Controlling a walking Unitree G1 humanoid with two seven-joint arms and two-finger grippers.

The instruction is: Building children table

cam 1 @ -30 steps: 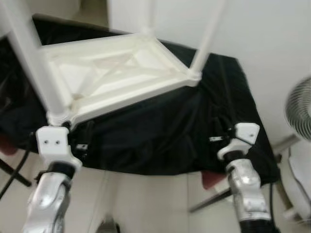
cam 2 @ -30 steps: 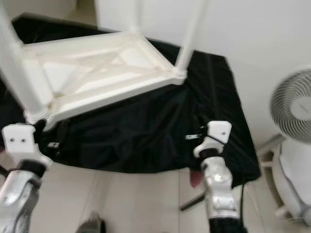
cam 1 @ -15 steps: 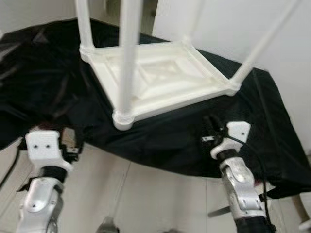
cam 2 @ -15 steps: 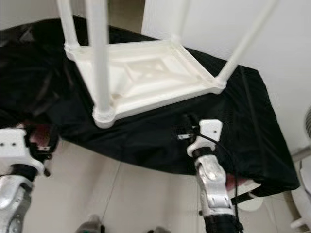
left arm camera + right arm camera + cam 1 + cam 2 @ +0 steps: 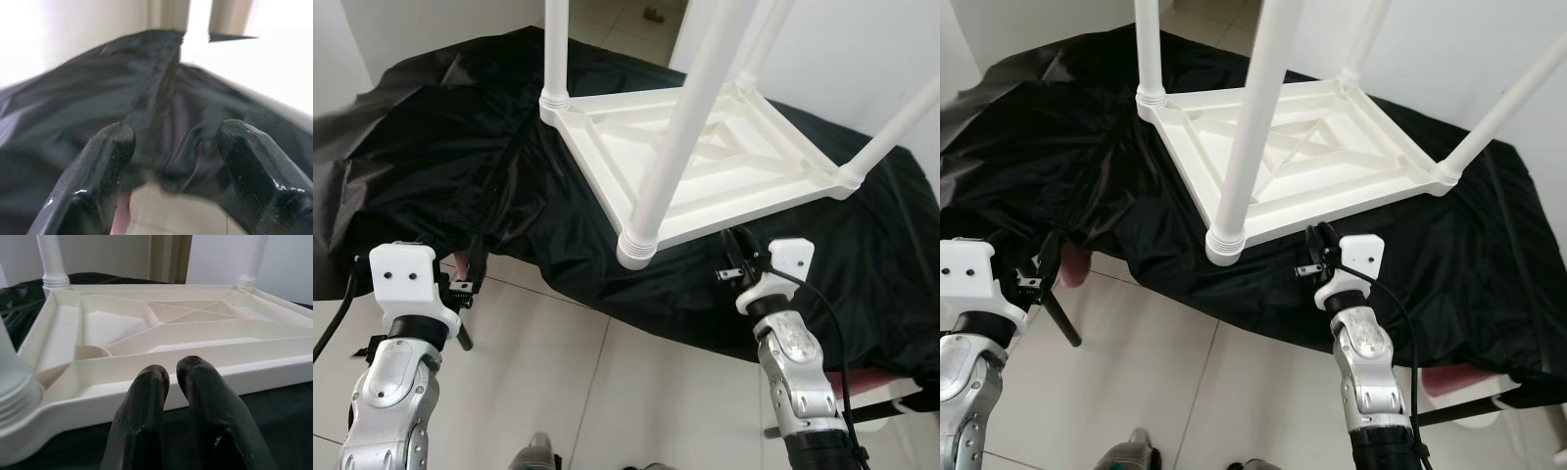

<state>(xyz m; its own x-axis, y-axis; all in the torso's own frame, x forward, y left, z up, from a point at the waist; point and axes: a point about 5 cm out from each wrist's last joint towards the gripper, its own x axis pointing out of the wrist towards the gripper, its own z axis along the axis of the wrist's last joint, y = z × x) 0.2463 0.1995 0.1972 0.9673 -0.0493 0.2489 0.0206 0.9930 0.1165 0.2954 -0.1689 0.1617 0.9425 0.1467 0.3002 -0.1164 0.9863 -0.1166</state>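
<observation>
Across the left eye view, a white plastic children's table (image 5: 705, 166) lies upside down on a surface draped in black cloth (image 5: 440, 166), its ribbed underside facing up and its round white legs (image 5: 680, 137) rising out of the corner sockets toward the camera. Below the cloth's hanging edge is a pale tiled floor (image 5: 568, 382). The left gripper (image 5: 470, 264) hangs low at the cloth's near edge, well apart from the upturned table, its silver arm rising from the lower left. The right gripper (image 5: 736, 257) sits just in front of the table's near rim, close to the socket of the nearest leg, a black cable trailing down its arm.

From the right eye view the same scene shows the near leg socket (image 5: 1226, 245) standing just left of the right gripper, with a reddish object (image 5: 1072, 264) half hidden under the cloth beside the left gripper.

Along the left wrist view, two black fingers (image 5: 93, 181) are spread wide apart with nothing between them, facing the folds of black cloth; the picture is blurred.

Along the right wrist view, the two fingers (image 5: 142, 421) are pressed nearly together, pinching nothing, and point at the long cream rim (image 5: 186, 377) of the upturned table, which lies just ahead of them; whether they touch it cannot be told.
</observation>
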